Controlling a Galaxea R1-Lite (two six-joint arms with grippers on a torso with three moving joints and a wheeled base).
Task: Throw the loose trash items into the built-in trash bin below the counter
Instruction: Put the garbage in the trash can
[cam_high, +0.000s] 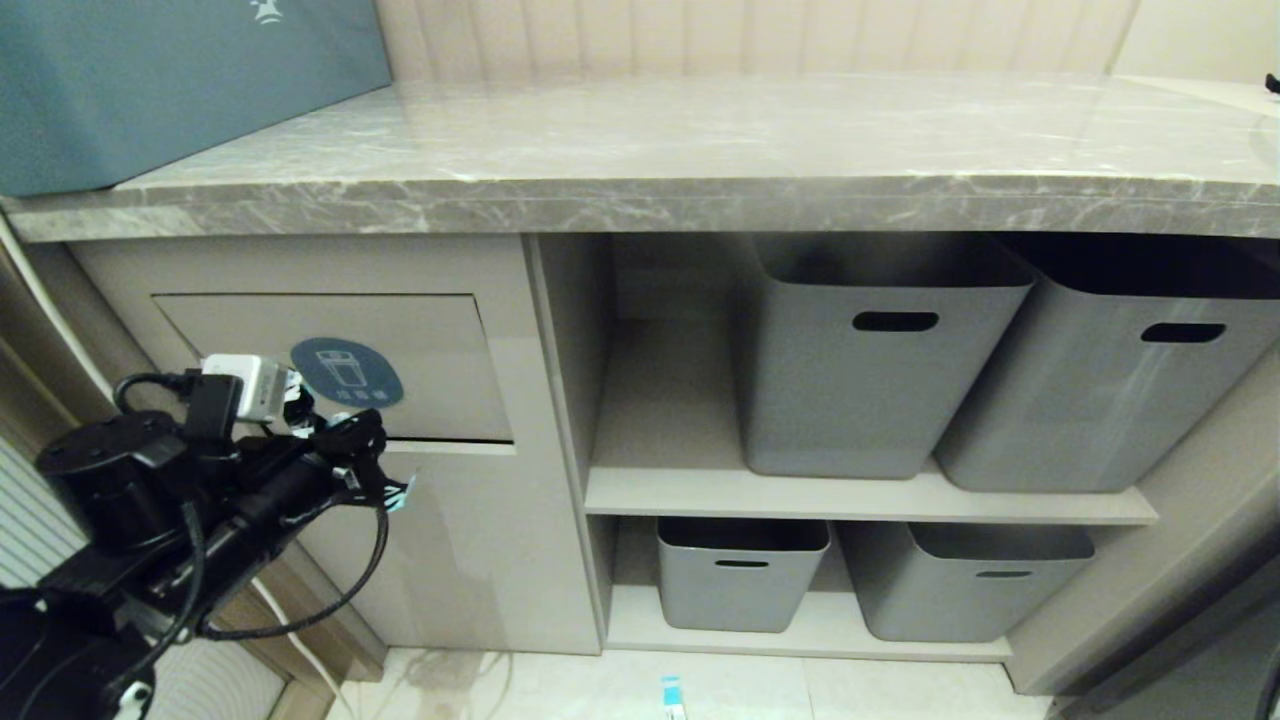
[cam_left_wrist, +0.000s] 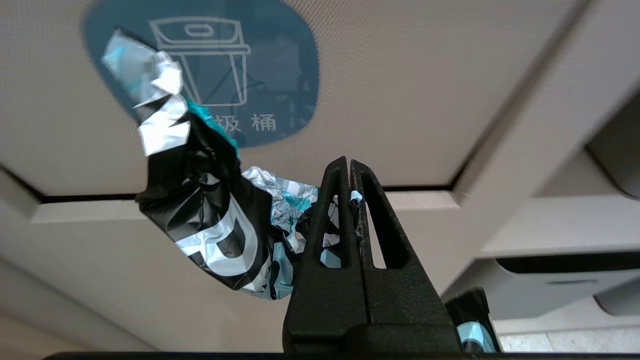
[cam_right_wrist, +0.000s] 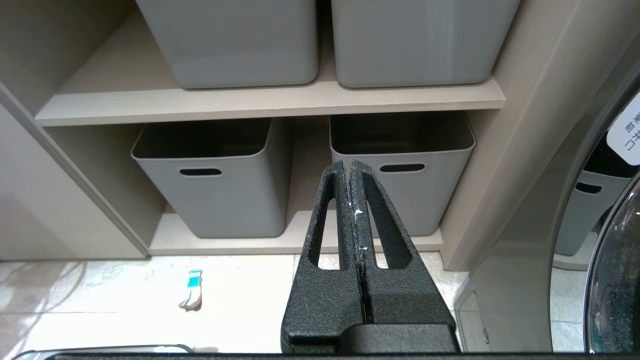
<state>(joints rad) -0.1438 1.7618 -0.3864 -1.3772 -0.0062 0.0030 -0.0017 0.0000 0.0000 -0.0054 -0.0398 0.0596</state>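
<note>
Reaching low toward the built-in trash bin (cam_high: 335, 365), the left gripper (cam_left_wrist: 349, 167) sits just before the flap, fingers pinched tight on the black wrapper (cam_left_wrist: 210, 220). Right gripper (cam_right_wrist: 350, 167) hangs parked, fingers pressed together.

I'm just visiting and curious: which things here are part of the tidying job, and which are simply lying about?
Part of the job:
- black wrapper, pinched in the left gripper
- trash bin flap with its blue sticker
- strip wrapper on the floor

Just there:
- counter
- grey tubs
- teal box
- right gripper, shut and empty
</note>
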